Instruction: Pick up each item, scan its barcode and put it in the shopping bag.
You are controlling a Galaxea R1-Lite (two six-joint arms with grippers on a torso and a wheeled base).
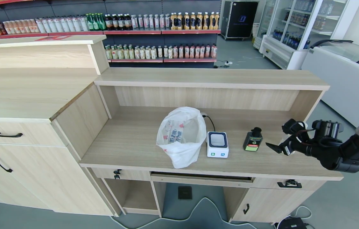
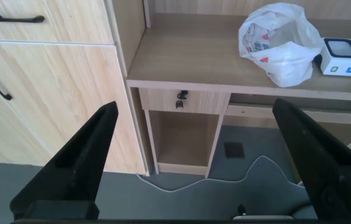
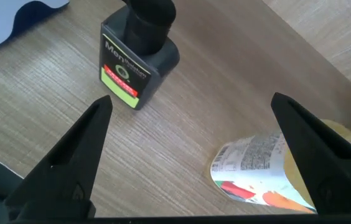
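The left gripper [image 2: 194,106] was held in front of the counter [image 1: 128,143], above the level of its top, with its fingers spread wide and nothing between them. Near the counter's front edge, about midway along it, the shopping bag [image 1: 182,135] was stood with its mouth open, and the white scanner [image 1: 217,144] was set just beside it on the right. Further right, apart from the scanner, a dark bottle [image 1: 253,140] with a black cap was stood upright. The right gripper [image 1: 280,136] was held over the counter's right end, fingers spread and gripping nothing, and a labelled bottle [image 3: 256,171] was seen standing upright on the counter below it, near the dark bottle. Beyond the counter, shelves [image 1: 154,31] were lined with bottled drinks
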